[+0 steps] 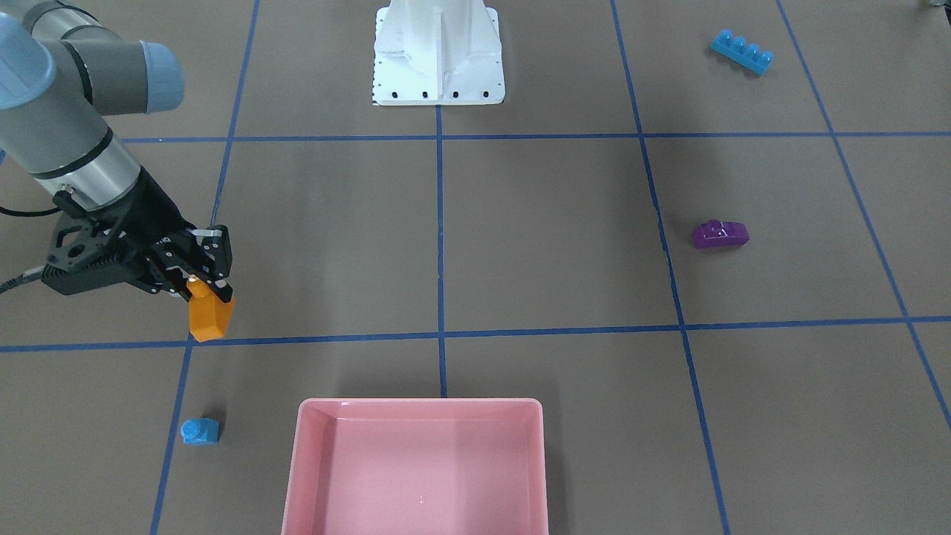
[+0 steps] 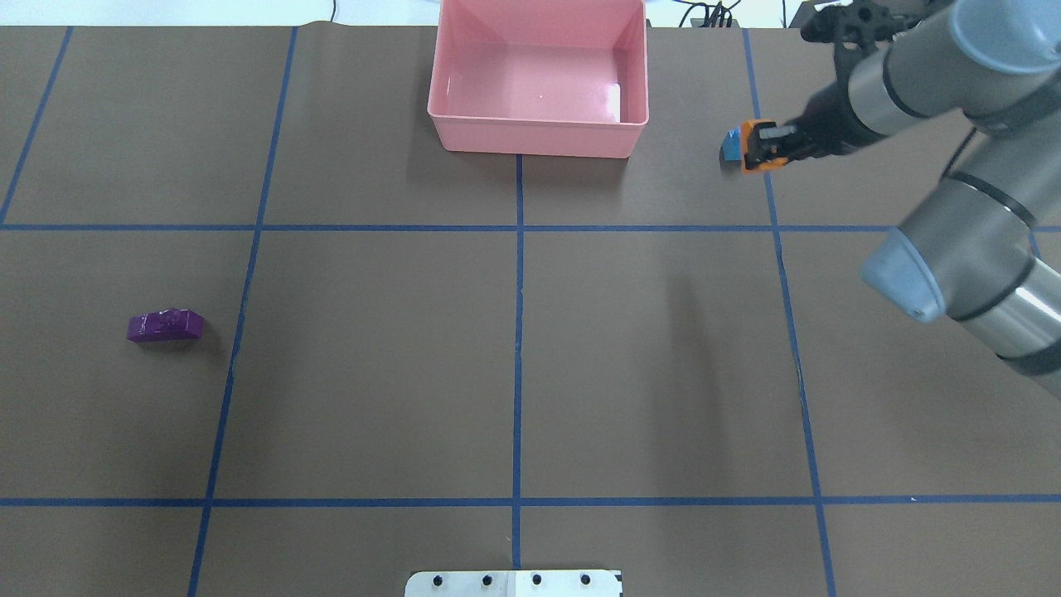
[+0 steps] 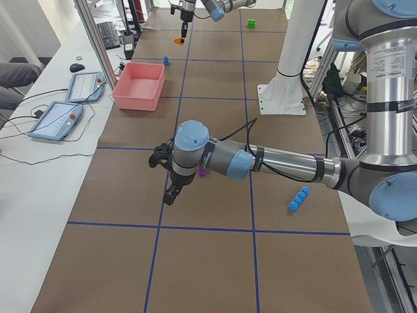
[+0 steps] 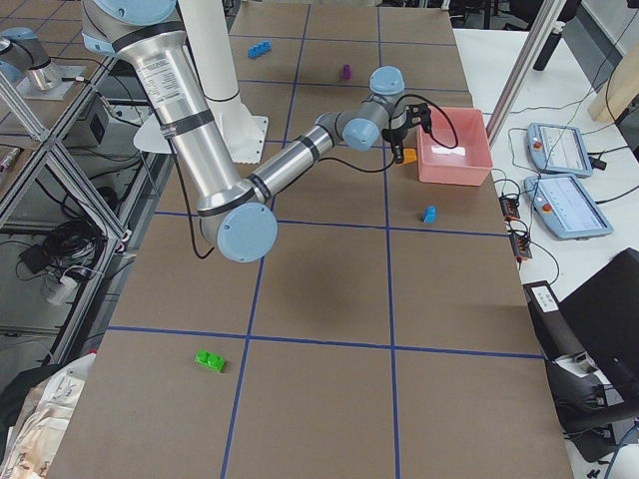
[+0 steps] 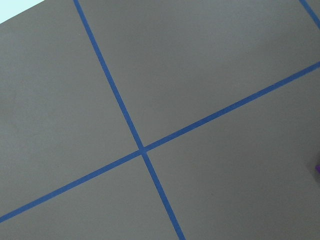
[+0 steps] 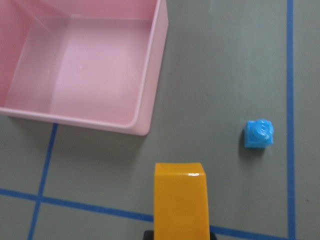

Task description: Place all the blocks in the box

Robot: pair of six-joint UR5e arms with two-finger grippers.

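The orange studded plastic brick is held clamped in the right gripper; transport over the shallow pink plastic tray is likely needed next; the left gripper is empty, though whether it is open or closed cannot be told.

You saw a pink box, orange block, purple block, blue small block and blue long block, on a brown table gridded with blue lines.
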